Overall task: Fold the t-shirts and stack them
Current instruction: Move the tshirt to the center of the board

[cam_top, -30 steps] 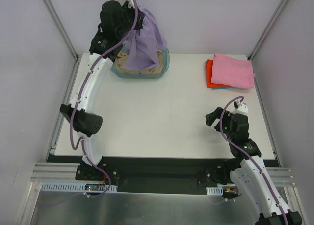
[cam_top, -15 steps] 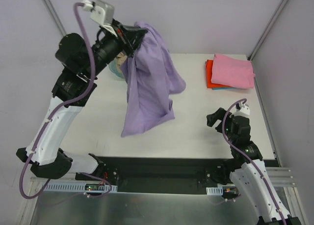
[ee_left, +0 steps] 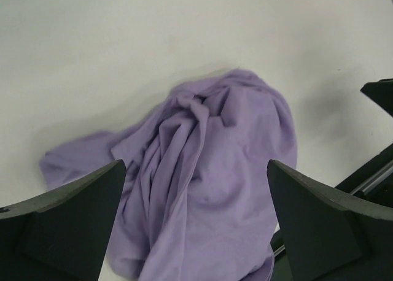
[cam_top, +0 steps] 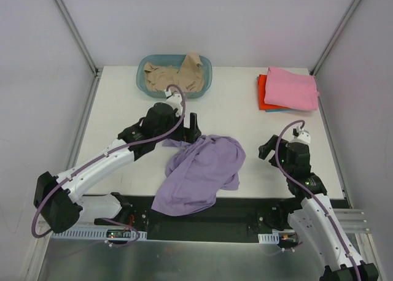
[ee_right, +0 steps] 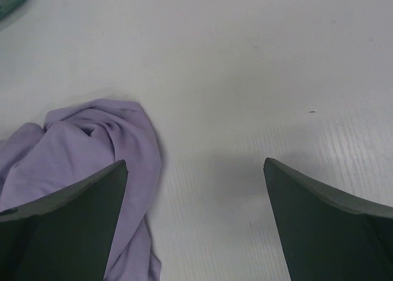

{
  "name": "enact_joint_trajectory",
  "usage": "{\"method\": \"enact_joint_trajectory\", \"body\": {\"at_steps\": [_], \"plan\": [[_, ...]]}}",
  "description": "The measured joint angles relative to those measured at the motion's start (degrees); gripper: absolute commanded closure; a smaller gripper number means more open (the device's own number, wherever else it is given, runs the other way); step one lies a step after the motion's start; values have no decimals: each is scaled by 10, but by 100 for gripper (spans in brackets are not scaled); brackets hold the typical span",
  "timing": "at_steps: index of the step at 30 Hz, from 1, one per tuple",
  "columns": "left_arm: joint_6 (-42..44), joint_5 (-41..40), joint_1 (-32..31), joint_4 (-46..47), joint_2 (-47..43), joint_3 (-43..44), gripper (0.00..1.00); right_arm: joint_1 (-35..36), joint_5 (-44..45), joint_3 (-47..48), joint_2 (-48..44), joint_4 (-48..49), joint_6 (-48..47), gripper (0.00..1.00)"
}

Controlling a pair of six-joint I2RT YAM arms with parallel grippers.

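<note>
Jaws on your left gripper [ee_left: 193,167] and right gripper [ee_right: 195,164] both gape wide, gripping nothing; purple shirt [cam_top: 202,170] lies crumpled just below the left pair, probably so you've room to flatten it.

The setting is a robotics laboratory test cell. A plain white table [cam_top: 245,121] is closed in along its left, far and right edges by blank pale panels [cam_top: 245,23], and slanting aluminium posts [cam_top: 72,28] are seen at its far corners. Along the near edge an extruded aluminium rail [cam_top: 67,215] is mounted, and beside it the left arm [cam_top: 104,161] and the right arm [cam_top: 316,213] are bolted. Purple cables [cam_top: 277,152] are run along both arms. Slotted cable duct [cam_top: 80,234] is fixed below the rail, above bare sheet metal [cam_top: 202,262]. The folded t-shirts [cam_top: 291,88] at the far right corner are laid straight on the bare table.
</note>
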Motion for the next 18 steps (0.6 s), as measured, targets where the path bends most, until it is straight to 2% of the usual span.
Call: {"method": "enact_joint_trajectory", "body": {"at_steps": [8,14,18], "plan": [[-119,-58,0,-93,-173,-148,1,5,-13,11,54,0,-3,3],[-238,-23,0,-204,-263,-273,1,35,-37,23,88,9,-11,3],[-313,28,0,-250,-293,-351,1,97,-45,64,149,8,-37,3]]}}
